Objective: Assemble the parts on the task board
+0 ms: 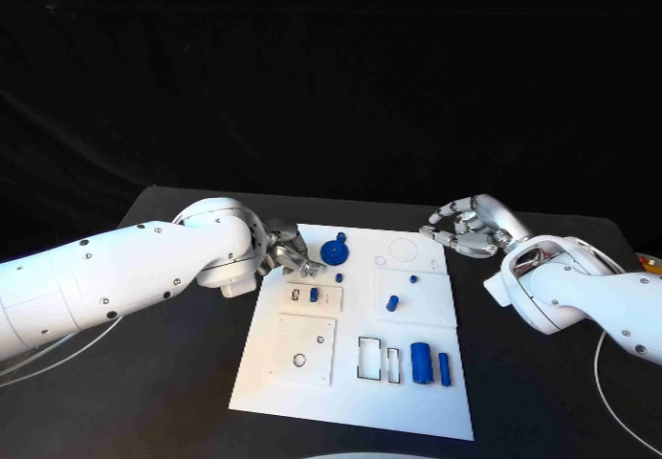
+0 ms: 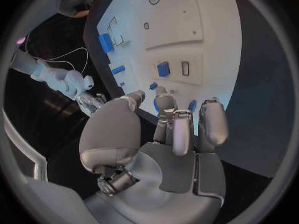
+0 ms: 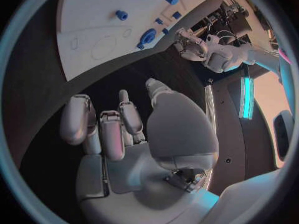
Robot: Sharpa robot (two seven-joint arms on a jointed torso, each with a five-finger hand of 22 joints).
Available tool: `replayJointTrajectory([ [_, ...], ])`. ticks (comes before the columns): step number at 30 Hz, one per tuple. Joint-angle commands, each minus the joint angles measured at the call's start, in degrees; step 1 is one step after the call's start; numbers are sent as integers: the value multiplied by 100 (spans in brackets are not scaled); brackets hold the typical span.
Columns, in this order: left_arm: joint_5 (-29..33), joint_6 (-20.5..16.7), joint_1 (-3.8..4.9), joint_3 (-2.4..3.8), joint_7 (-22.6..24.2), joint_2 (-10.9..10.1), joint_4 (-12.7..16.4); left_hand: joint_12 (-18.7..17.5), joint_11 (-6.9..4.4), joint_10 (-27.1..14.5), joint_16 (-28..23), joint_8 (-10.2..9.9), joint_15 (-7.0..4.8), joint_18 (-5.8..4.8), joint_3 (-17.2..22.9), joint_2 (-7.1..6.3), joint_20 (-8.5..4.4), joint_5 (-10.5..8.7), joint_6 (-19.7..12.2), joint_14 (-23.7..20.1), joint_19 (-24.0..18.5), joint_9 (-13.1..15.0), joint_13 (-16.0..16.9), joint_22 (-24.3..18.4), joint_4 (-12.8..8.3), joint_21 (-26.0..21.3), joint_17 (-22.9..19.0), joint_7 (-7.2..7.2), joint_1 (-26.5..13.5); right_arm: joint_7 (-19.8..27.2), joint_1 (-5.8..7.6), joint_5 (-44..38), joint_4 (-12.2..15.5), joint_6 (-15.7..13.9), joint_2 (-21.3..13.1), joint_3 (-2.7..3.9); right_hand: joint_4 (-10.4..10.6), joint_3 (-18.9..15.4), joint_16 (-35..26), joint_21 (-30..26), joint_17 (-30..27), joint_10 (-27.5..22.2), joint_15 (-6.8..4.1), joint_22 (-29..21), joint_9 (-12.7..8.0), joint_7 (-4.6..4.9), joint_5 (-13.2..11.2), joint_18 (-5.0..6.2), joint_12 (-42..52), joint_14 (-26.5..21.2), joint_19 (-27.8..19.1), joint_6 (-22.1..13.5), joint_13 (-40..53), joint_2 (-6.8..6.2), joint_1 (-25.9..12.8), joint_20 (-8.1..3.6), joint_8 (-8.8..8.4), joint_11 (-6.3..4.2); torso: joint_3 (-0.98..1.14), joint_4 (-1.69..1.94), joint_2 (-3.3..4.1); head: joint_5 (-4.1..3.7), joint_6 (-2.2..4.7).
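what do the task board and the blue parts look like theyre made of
Task board: looks like matte white plastic or painted sheet, flat, no glare, with cut-out outlines. Blue parts: probably plastic, perhaps printed; uniform saturated colour with a faint sheen. Neither can be settled from looks alone.

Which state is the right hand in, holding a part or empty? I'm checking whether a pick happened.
Empty. The right hand hovers over the black table beside the board, fingers curled with nothing between them in its wrist view.

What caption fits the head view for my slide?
Left hand reaches over the white task board's far corner beside a round blue part; right hand hovers off-board, holding nothing.
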Motion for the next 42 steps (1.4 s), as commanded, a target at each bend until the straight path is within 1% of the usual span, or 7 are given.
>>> replayJointTrajectory([
  [1,251,-32,87,37,46,-21,-46,-225,90,-221,-51,-229,94,68,-55,2,54,10,-126,467,-66,-151,-370,-87,-4,-53,1073,93,73,32,-4,-45,-14,1,6,0,2,-42,-34,-34,194,-40,-35,-5,5,-2,39,110,-31,297,-58,-53,-6,14,-50,2,38,0,0,-2,6,-4,13],
  [3,290,54,196,65,77,-24,-182,-486,223,-445,-60,-600,202,73,-64,13,148,8,-387,458,-77,-395,-786,-116,-11,-81,1055,252,148,31,-5,-44,-28,4,7,0,2,-42,-34,-34,194,-40,-35,-5,5,-2,39,110,-31,297,-58,-53,-6,14,-50,2,38,0,1,1,1,0,15],
  [9,225,249,333,91,180,60,-571,-543,384,-496,-66,-1013,347,82,-68,6,286,2,-650,448,-90,-759,-935,-144,-9,-106,1039,439,318,31,-5,-43,-54,13,17,0,2,-48,-38,-34,185,-44,-35,-4,6,-2,42,109,-36,294,-57,-54,-12,17,-55,1,40,0,-3,6,12,28,46],
  [13,61,305,361,94,222,133,-788,-522,387,-479,-56,-1023,352,75,-71,3,292,0,-651,455,-67,-772,-903,-109,-9,-91,1059,443,325,35,-11,-38,-70,19,23,0,2,-48,-38,-34,185,-44,-35,-4,6,-2,42,109,-36,294,-57,-54,-12,17,-55,1,40,0,-16,2,16,48,56],
  [18,-157,387,372,60,266,256,-1047,-489,387,-445,-49,-1017,358,73,-93,-4,309,-8,-577,459,-52,-814,-880,-88,-6,-81,1069,436,335,42,-19,-35,-82,18,28,0,1,-54,-39,-41,187,-40,-36,-9,7,-3,51,110,-32,295,-59,-54,-8,26,-58,1,43,-1,-7,6,15,70,49],
  [29,-270,669,347,-128,297,559,-1578,-427,353,-388,-46,-955,338,69,-119,33,310,-7,-389,460,-23,-879,-823,-43,-4,-60,1072,389,335,48,-33,-35,-90,25,38,0,0,-56,-39,-44,187,-43,-36,-10,8,-3,56,111,-35,295,-59,-54,-11,31,-58,0,44,-2,-7,-1,19,97,30],
  [42,-176,768,311,-205,320,701,-1807,-367,296,-330,-33,-828,293,57,-64,96,277,1,-209,469,18,-901,-762,25,-9,-29,1097,322,390,40,-36,-35,-91,26,41,0,0,-56,-39,-44,187,-43,-36,-10,8,-3,56,111,-35,295,-59,-54,-11,31,-58,0,44,-2,0,-1,19,88,4],
])
